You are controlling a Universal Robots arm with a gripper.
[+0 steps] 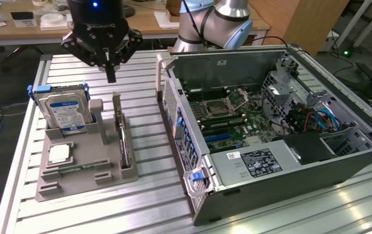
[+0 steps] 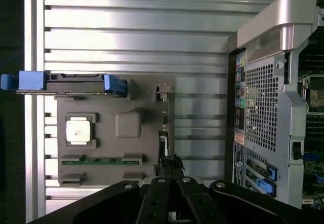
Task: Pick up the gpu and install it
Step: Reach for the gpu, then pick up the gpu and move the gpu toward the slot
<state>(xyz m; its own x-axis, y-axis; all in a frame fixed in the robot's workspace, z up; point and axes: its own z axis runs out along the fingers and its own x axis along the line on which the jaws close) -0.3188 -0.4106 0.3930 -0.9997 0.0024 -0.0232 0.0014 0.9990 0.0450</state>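
**Approach step: tool over the holder, gpu not yet gripped**

I'm in the pick-up stage, approach phase. The tool hangs in the upper left of the exterior view, above the desk and just past the far end of the gray holder. Its fingers look pressed together w/ nothing between them.

The gpu stands on edge in a slot on the holder's side nearest the PC case, left of centre in the frame. There's a clear gap btw tool tip and card, no contact. In the wrist view the tool sits roughly in line w/ the gpu, seen edge-on as a thin dark strip.

The hard drive w/ its blue caddy sits upright to the exterior view's left of the gpu, w/ a holder post between them. The case fills the right of the frame, side open, motherboard exposed. No card sits in it as far as I can see, so install isn't begun.

What the grasp calls for, imo: fingers spread first, since as they are they'd land on the card's top edge. Then a straight drop w/ the fingers straddling the card across its faces, clear of the post and the drive. The card is thin and upright, so an off-centre pinch could tilt it in the slot.
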